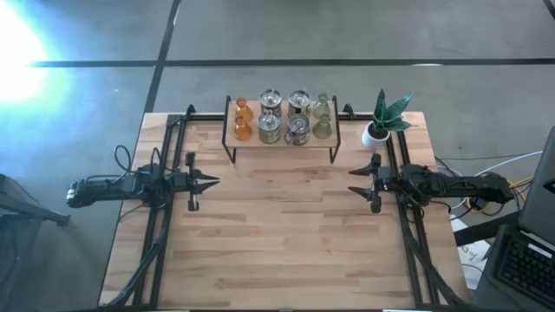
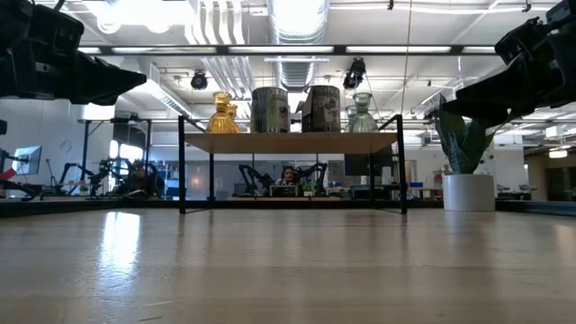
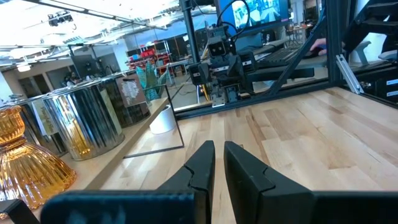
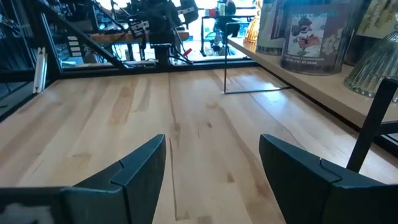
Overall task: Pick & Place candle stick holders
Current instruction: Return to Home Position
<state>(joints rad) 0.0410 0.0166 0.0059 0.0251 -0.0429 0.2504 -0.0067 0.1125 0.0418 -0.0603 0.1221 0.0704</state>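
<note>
**High view:** holders [image 1: 282,117], 8 pcs, all on shelf [image 1: 251,144] at table's far side: 2 orange, 4 silver, 2 green. No candles seen in any. Plant [image 1: 386,117] sat in white pot beside shelf. My left gripper [image 1: 214,182] and right gripper [image 1: 354,180] hung well apart from shelf.

**Low view:** all holders stood upright.

**Left wrist view:** my fingers were closed, nothing btwn. Orange holder [image 3: 25,155] was ribbed glass. I judged it light, slick, fragile; best taken at narrow neck.

**Right wrist view:** my fingers were spread wide, empty. Silver holder [image 4: 308,31] looked stiff, straight-walled; I'd take it across body.
</note>
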